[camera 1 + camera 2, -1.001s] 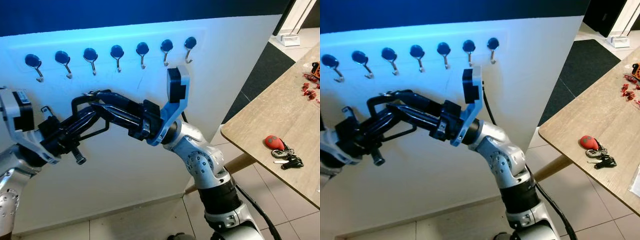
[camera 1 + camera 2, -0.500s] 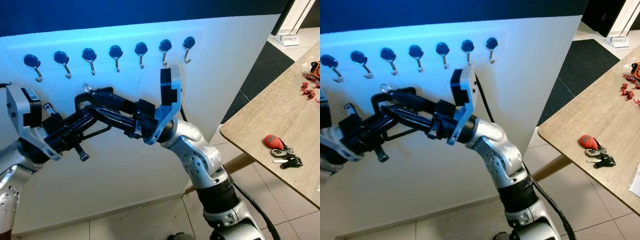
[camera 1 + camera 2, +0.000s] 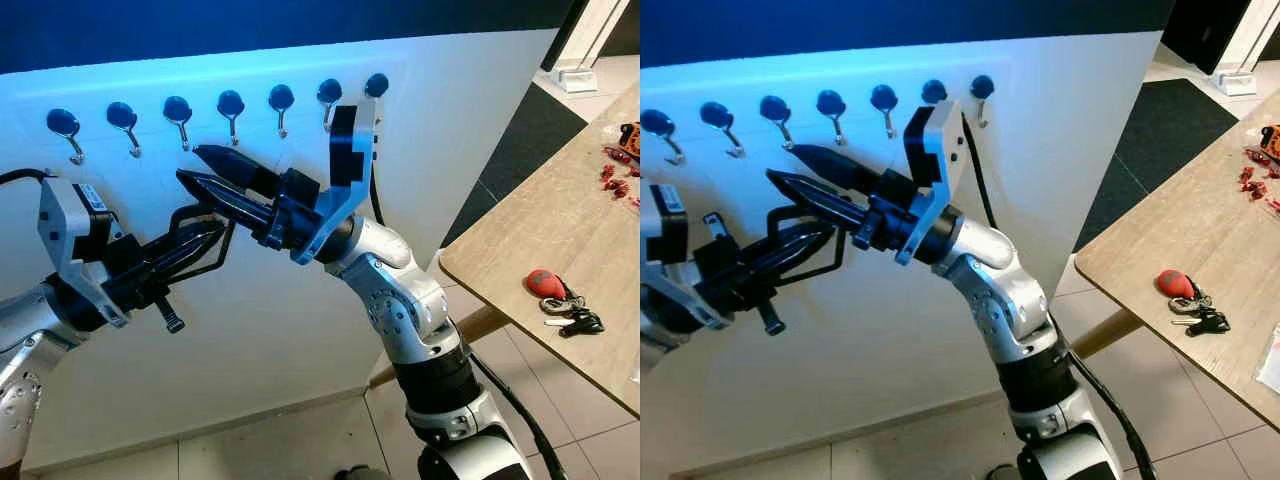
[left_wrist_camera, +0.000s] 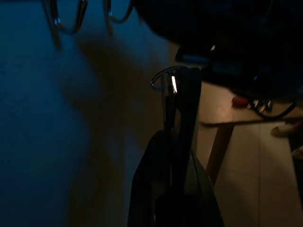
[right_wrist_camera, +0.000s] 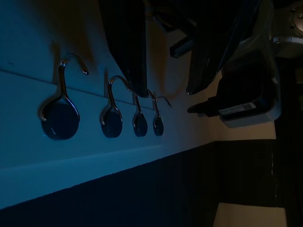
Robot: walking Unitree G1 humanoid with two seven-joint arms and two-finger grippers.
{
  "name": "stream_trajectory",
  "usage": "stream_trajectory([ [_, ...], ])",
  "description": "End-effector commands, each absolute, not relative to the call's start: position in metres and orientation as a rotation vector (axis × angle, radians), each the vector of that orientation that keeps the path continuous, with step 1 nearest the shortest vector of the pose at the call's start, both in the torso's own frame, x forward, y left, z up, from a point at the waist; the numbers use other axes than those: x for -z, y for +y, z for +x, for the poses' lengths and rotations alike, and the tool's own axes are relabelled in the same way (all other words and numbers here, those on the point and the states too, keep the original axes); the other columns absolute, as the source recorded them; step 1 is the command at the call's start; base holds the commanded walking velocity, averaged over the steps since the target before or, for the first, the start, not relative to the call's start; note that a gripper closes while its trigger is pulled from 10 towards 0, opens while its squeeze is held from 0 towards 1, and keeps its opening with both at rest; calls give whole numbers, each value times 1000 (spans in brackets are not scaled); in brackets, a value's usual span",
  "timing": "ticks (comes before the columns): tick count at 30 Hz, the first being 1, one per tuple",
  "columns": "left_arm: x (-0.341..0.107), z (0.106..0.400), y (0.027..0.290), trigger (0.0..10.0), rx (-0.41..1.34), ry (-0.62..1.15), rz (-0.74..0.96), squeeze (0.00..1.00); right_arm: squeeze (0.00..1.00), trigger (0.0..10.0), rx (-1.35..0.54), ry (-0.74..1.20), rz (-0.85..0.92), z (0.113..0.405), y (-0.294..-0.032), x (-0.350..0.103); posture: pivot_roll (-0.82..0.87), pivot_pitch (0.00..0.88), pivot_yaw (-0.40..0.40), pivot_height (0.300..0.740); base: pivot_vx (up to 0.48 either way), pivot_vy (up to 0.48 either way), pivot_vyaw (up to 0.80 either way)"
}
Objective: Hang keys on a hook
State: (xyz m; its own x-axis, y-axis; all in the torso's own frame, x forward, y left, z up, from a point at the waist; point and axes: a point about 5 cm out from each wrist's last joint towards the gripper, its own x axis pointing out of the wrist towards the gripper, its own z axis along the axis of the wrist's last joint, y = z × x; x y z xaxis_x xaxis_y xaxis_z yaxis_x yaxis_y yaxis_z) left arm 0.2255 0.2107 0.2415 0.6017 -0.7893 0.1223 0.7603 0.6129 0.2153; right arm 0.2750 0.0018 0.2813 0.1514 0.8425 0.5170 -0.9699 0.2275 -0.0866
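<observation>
right gripper point(image 3: 195, 162) has let go, spread; left gripper point(image 3: 222, 220) pinches thin metal key ring point(image 4: 163, 78).

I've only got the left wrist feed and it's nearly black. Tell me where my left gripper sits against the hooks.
Observer: The left gripper is below the row of hooks, roughly under the fourth from the robot's left, with wall between them.
Operator: Report the right gripper.
Observer: The right gripper is open, fingers spread, just above the left one and closer to the hooks.
Operator: Confirm what I'm holding.
Observer: Your fingers are shut on a metal key ring. A second key bunch with a red fob lies on the table.
</observation>
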Motion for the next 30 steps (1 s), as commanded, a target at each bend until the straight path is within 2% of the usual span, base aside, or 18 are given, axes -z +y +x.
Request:
stream_trajectory([
  [1,-242,225,217,10000,880,-189,187,0,0,10000,-1333,-556,322,272,4,-288,5,77,-18,740,0,0,0],
  [5,-248,229,236,10000,772,-186,248,0,0,10000,-1307,-557,369,275,-4,-290,6,72,-20,740,0,0,0],
  [14,-255,223,258,10000,700,-182,305,0,0,10000,-1295,-519,377,278,-15,-281,3,70,-23,740,0,0,0],
  [25,-271,206,256,10000,787,-264,282,0,0,10000,-1427,-411,351,268,-20,-256,5,74,-22,740,0,0,0],
  [26,-273,202,256,10000,810,-272,276,0,0,8588,-1430,-395,351,268,-20,-252,5,74,-22,740,0,0,0],
  [27,-273,202,256,10000,810,-272,276,0,0,8588,-1430,-395,351,268,-20,-252,5,74,-22,740,0,0,0],
  [28,-276,196,255,10000,848,-290,263,0,0,2588,-1431,-369,351,269,-21,-245,7,77,-21,740,0,0,0],
  [29,-276,196,255,10000,848,-290,263,0,0,2588,-1431,-369,351,269,-21,-245,7,77,-21,740,0,0,0],
  [30,-279,192,254,10000,871,-302,258,0,0,0,-1427,-346,347,270,-23,-240,7,77,-21,740,0,0,0],
])
